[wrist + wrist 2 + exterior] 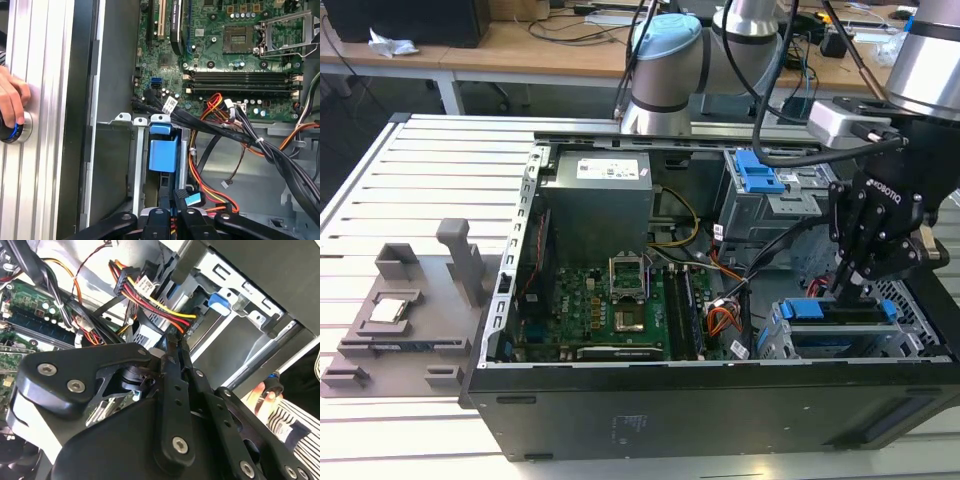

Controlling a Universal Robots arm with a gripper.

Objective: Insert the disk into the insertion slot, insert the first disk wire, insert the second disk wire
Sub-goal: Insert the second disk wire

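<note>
Claw [847, 290] over the disk [840, 312] in the insertion slot [920, 345] — fingers seemingly pinched on a wire connector [189, 200].

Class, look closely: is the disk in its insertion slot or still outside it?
In. In the exterior view, the disk with its blue carrier sits inside the insertion slot, under the gripper.

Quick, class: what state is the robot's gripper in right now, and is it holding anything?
Gripper: shut on a black wire connector, down by the disk in the insertion slot.
</note>
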